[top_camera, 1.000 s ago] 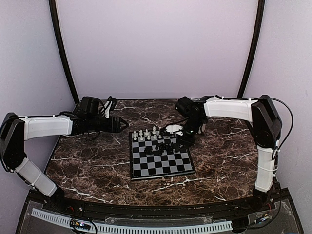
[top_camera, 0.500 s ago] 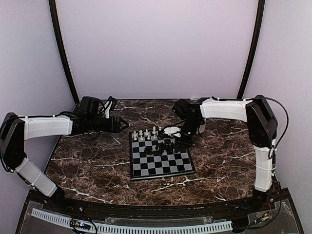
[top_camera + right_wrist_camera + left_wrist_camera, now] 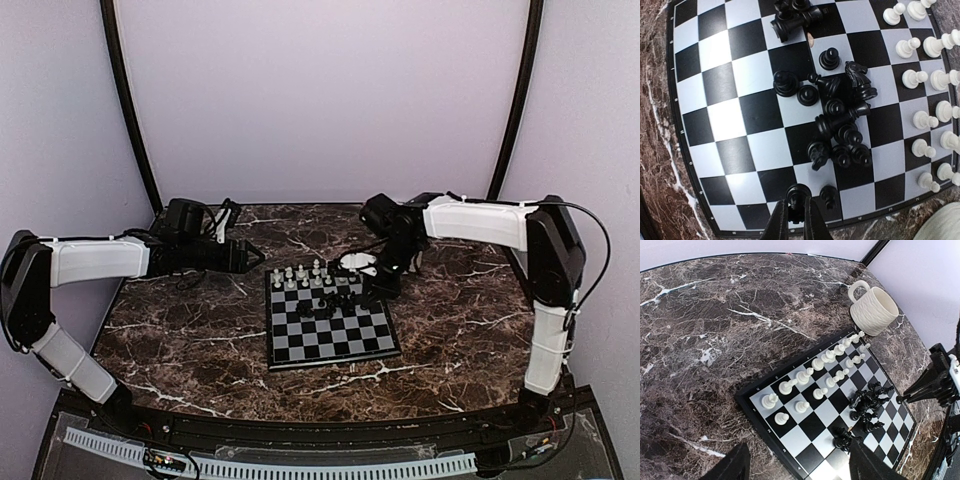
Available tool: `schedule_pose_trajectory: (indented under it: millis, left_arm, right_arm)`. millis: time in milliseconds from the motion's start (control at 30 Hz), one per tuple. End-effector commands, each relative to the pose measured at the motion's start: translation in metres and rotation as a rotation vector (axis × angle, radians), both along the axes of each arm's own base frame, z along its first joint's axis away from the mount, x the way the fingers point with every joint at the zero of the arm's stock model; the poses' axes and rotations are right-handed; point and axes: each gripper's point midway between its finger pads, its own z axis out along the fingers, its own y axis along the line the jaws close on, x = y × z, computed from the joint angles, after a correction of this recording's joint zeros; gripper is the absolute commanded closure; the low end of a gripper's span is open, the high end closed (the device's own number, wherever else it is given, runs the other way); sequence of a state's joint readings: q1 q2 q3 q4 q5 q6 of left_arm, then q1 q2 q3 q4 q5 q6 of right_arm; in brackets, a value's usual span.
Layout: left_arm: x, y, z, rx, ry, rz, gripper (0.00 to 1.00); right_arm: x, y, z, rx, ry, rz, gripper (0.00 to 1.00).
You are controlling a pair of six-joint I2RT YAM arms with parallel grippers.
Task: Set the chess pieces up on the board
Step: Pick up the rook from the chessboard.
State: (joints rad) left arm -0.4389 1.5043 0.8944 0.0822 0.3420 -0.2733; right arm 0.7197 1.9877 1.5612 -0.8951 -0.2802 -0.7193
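The board [image 3: 331,349] lies mid-table. White chess pieces [image 3: 812,379] stand in two rows along its far edge. Black chess pieces [image 3: 840,125] lie in a jumbled heap near the middle, with a smaller clump [image 3: 792,17] apart from it. My right gripper [image 3: 796,209] hangs over the board's right edge [image 3: 372,290]. Its fingers are shut on an upright black piece [image 3: 798,192] on an edge square. Another black piece [image 3: 828,196] stands just beside that one. My left gripper [image 3: 800,471] is open and holds nothing. It hovers above the table behind the board's left corner [image 3: 255,257].
A cream ribbed mug [image 3: 874,311] stands on the marble table just off the board's far right corner, close to my right wrist [image 3: 352,263]. The white wall curves round behind. Dark marble [image 3: 190,340] stretches to the left and in front of the board.
My right gripper's jaws have closed in on the black piece at the board's edge, and the arm has shifted slightly. The left arm has stayed still.
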Motion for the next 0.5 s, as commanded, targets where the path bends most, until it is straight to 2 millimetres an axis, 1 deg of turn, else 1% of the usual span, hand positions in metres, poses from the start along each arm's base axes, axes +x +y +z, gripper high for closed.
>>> schedule_pose_trajectory:
  millis: [0,67,167,200,267,333,467]
  left_arm:
    - [0.000,-0.002,0.003,-0.014,-0.013,-0.013,0.30]
    - [0.000,-0.002,0.004,-0.012,-0.015,-0.013,0.30]
    - [0.000,-0.001,0.004,-0.004,-0.017,-0.011,0.30]
    - [0.001,-0.001,0.004,-0.002,-0.015,-0.012,0.30]
    - [0.001,0.000,0.003,0.004,-0.016,-0.010,0.30]
    - [0.001,0.000,0.003,0.005,-0.017,-0.011,0.30]
    - [0.001,-0.001,0.002,0.005,-0.015,-0.014,0.30]
  right_arm:
    - [-0.019,-0.011,0.032,0.019,-0.027,0.002,1.00]
    - [-0.026,-0.018,0.035,0.015,-0.027,0.000,1.00]
    - [-0.040,-0.032,0.030,0.005,-0.022,-0.009,1.00]
    - [-0.041,-0.033,0.032,0.012,-0.029,-0.012,1.00]
    - [-0.055,-0.042,0.023,0.008,-0.007,-0.013,1.00]
    - [-0.063,-0.046,0.017,0.007,0.001,-0.012,1.00]
    - [-0.072,-0.047,0.006,-0.006,-0.001,0.003,1.00]
